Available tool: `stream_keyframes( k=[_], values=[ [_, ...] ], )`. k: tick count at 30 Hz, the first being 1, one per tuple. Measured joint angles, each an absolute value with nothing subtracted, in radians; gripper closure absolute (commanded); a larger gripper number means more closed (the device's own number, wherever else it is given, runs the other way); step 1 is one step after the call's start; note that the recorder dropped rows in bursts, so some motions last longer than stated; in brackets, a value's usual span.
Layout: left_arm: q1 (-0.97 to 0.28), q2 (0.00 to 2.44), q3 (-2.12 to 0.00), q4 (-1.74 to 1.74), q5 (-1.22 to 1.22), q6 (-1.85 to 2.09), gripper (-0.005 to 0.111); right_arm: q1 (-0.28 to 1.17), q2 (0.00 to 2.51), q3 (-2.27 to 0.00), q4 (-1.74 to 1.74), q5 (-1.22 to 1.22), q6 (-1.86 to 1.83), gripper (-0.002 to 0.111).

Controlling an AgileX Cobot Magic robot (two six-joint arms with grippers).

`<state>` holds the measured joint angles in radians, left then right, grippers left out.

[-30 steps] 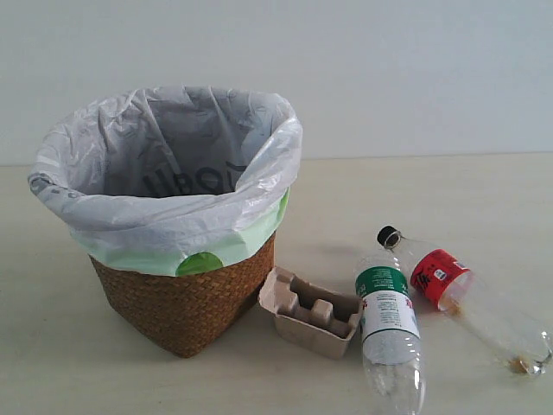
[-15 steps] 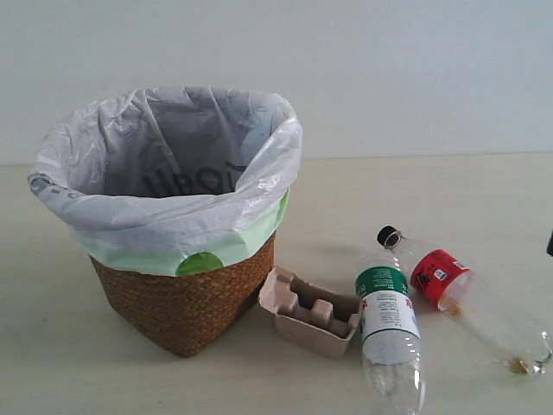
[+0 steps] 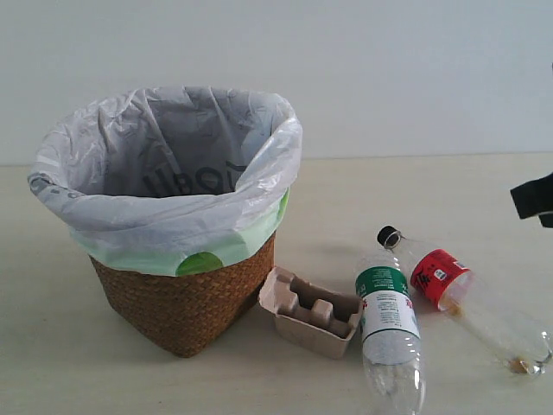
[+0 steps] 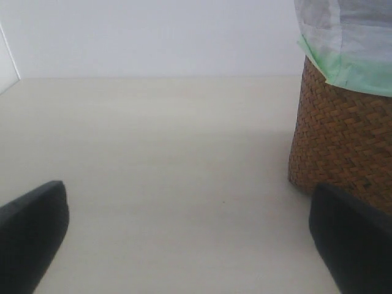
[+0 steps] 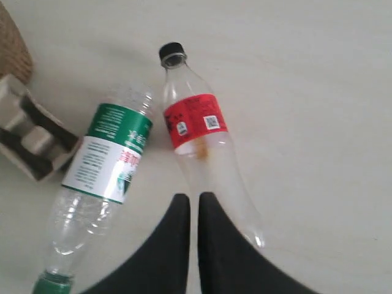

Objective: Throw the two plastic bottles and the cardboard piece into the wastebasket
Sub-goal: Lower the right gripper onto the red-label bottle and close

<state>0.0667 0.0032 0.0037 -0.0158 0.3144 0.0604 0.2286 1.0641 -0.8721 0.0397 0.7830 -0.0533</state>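
Wastebasket (image 3: 186, 311) stands upright on the pale table (image 3: 104, 380), on the left side as seen from the exterior camera. Its wicker wall is visible below a crinkled whitish liner folded over the rim, with a pale green liner edge under that. Nothing can be made out inside from this angle. Cardboard piece (image 3: 309, 316) sits on the table at the basket's foot, hollows facing up, between the basket and the green-label bottle (image 3: 389, 333). It is close against both, but actual contact cannot be confirmed. Green-label bottle lies on its side, with its green cap end pointing toward the exterior camera. Red-label bottle (image 3: 467, 298) lies on its side to the right of it, black cap pointing away. The two bottles sit just beside each other at the far end and spread apart toward the near end. All three items are outside the basket. Right gripper (image 5: 190, 199) hangs above the table off to the right of the two bottles, aimed toward them. Its fingers are pressed together with nothing between them and touch neither bottle. From the exterior only a dark part of that arm shows at the right edge. Left gripper (image 4: 188, 196) is well above bare table, fingers spread wide and holding nothing, with the basket's wicker wall farther ahead, at the right of its view.
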Motion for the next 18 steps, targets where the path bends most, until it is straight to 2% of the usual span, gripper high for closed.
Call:
stream_keyframes(
  k=[5, 18],
  values=[
    [0.067, 0.003, 0.004, -0.016, 0.314, 0.06, -0.001, 0.229, 1.125, -0.954, -0.043, 0.838, -0.048, 0.108],
    [0.067, 0.003, 0.004, -0.016, 0.314, 0.06, -0.001, 0.229, 1.2, -0.973, -0.077, 0.878, -0.037, 0.108]
  ],
)
